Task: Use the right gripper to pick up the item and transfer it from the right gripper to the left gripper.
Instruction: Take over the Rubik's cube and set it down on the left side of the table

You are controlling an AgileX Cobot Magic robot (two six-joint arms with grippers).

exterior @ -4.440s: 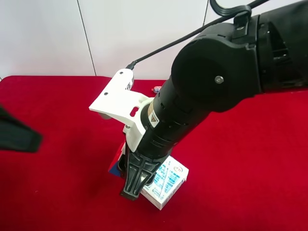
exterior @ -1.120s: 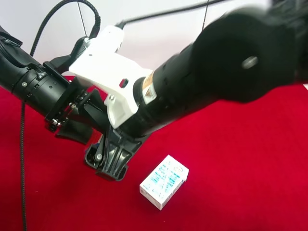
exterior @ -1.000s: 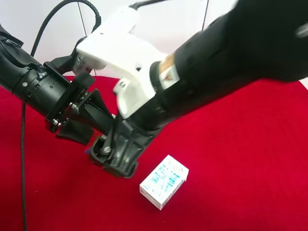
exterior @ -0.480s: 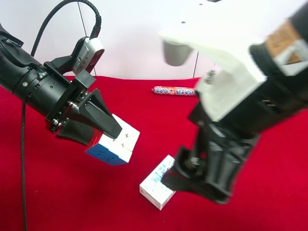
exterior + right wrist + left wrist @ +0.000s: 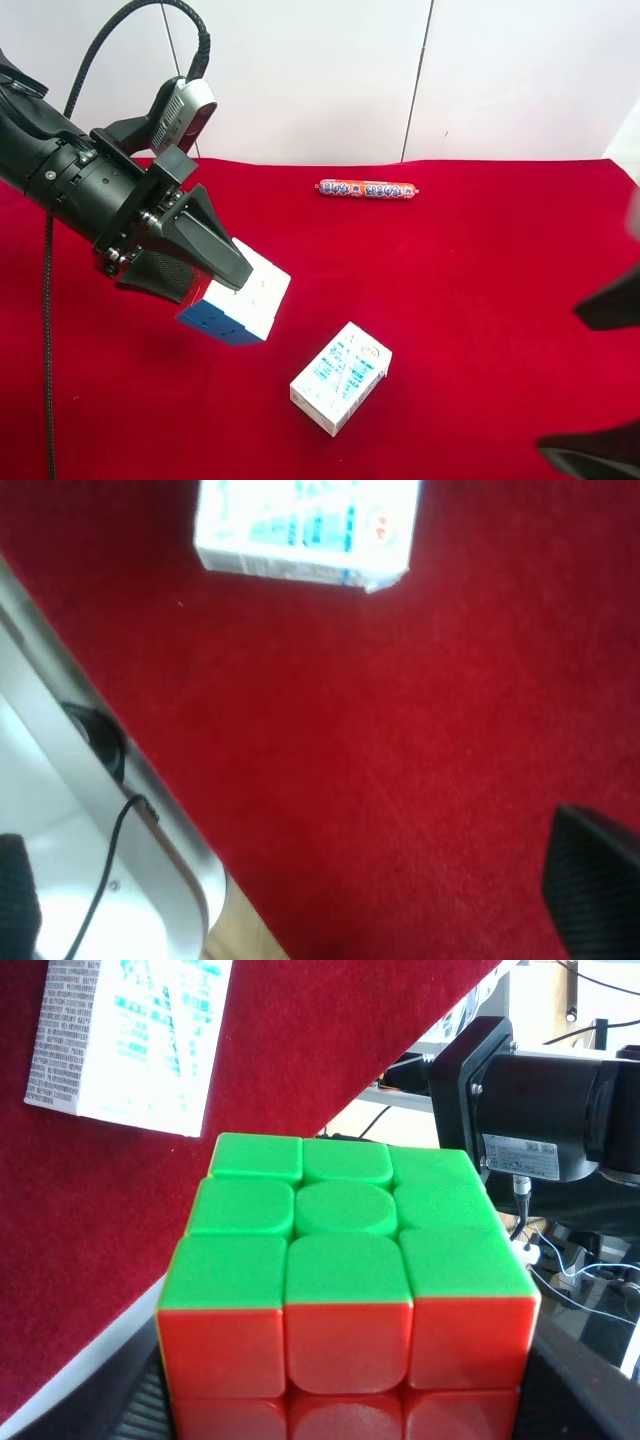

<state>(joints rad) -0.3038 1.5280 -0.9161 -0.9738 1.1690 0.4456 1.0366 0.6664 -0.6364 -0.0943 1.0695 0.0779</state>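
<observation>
The puzzle cube [image 5: 238, 301] hangs above the red cloth in the left gripper [image 5: 215, 290], on the arm at the exterior high view's left, which carries a silver-grey camera [image 5: 186, 107]. Its white and blue faces show there. The left wrist view shows its green and red faces [image 5: 340, 1290] between the dark fingers [image 5: 135, 1410]. The right gripper [image 5: 560, 385] is open and empty at that view's right edge, far from the cube, with only its blurred black fingers [image 5: 612, 300] visible. In the right wrist view one finger [image 5: 592, 892] shows over bare cloth.
A white-and-blue carton [image 5: 340, 377] lies on the red cloth below and right of the cube; it also shows in the right wrist view [image 5: 305, 525] and left wrist view [image 5: 130, 1040]. A thin orange sausage stick [image 5: 367, 188] lies at the back. The table's pale edge [image 5: 100, 810] runs beside the right gripper.
The right arm let go of the cube and swung away to the view's right edge. The cube is now held in the left gripper, which moved in and closed on it.
</observation>
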